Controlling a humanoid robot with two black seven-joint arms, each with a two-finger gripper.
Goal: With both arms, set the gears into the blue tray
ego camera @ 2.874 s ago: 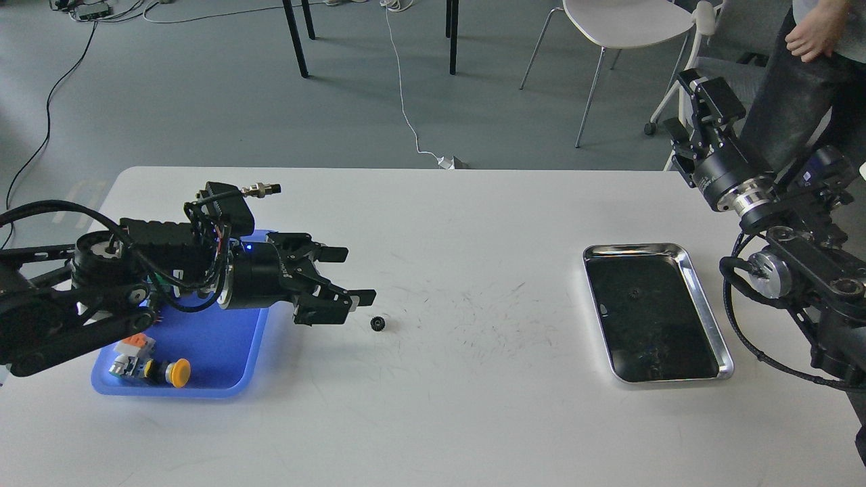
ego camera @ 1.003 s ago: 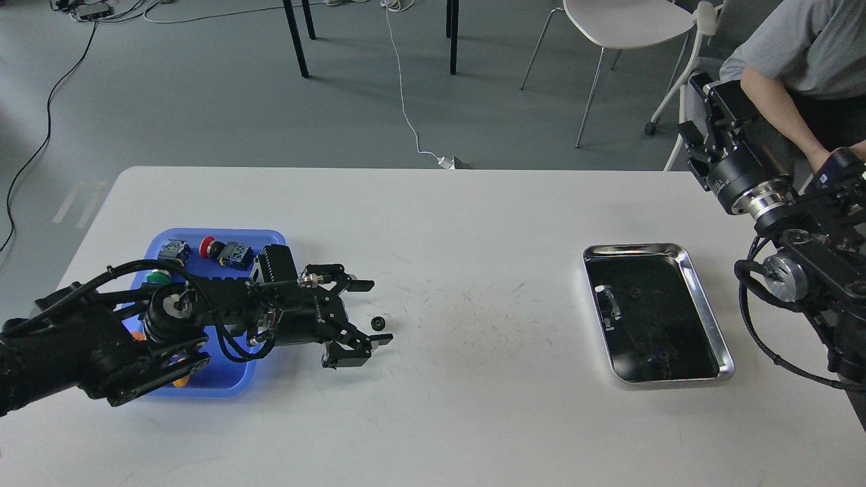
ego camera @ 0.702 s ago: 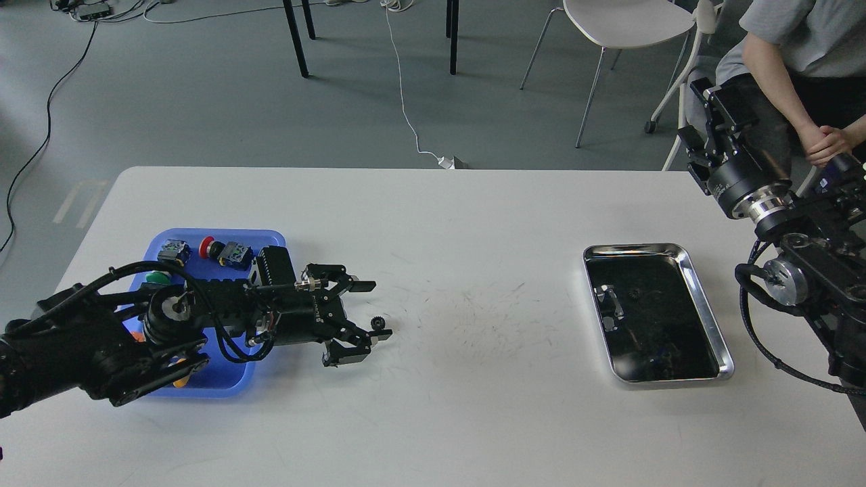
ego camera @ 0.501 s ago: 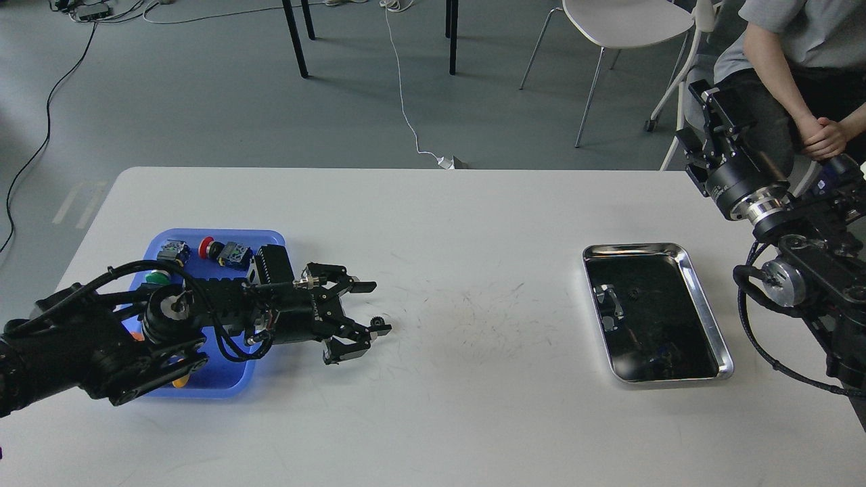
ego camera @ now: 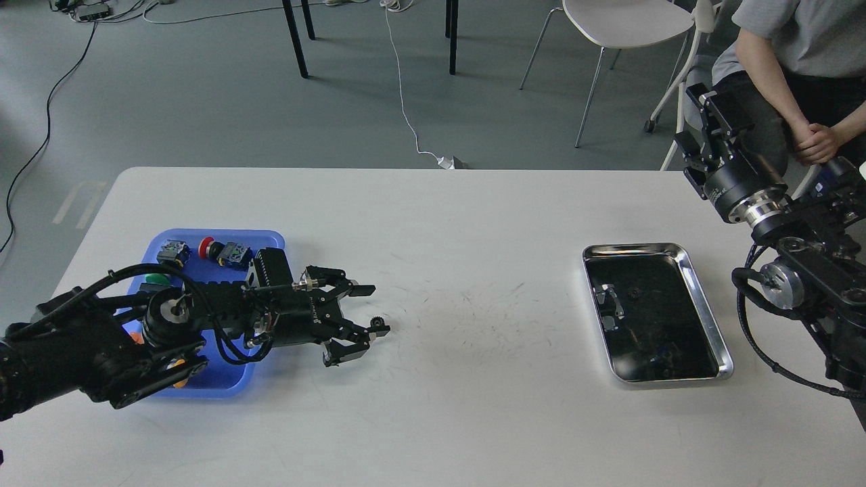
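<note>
One gear [ego camera: 377,323] lies between the spread left fingers [ego camera: 365,291], at 3 o'clock from the blue tray [ego camera: 230,379]; right fingers are spread and empty.

The worktop [ego camera: 433,419] is white, marked near its middle with fine dark scratches. The tray [ego camera: 210,385] on the left is bright blue; the switches in it show a red cap [ego camera: 206,243], a green cap [ego camera: 157,278] and a yellow cap [ego camera: 178,365]. The gear [ego camera: 377,322] is black. Both arms are black, with a silver ring [ego camera: 756,210] at the right wrist. The steel tray [ego camera: 707,318] has a shiny silver rim and a dark reflecting floor. The floor [ego camera: 169,101] is grey-green, the chair [ego camera: 626,20] white, and the person's shirt [ego camera: 805,30] grey.
</note>
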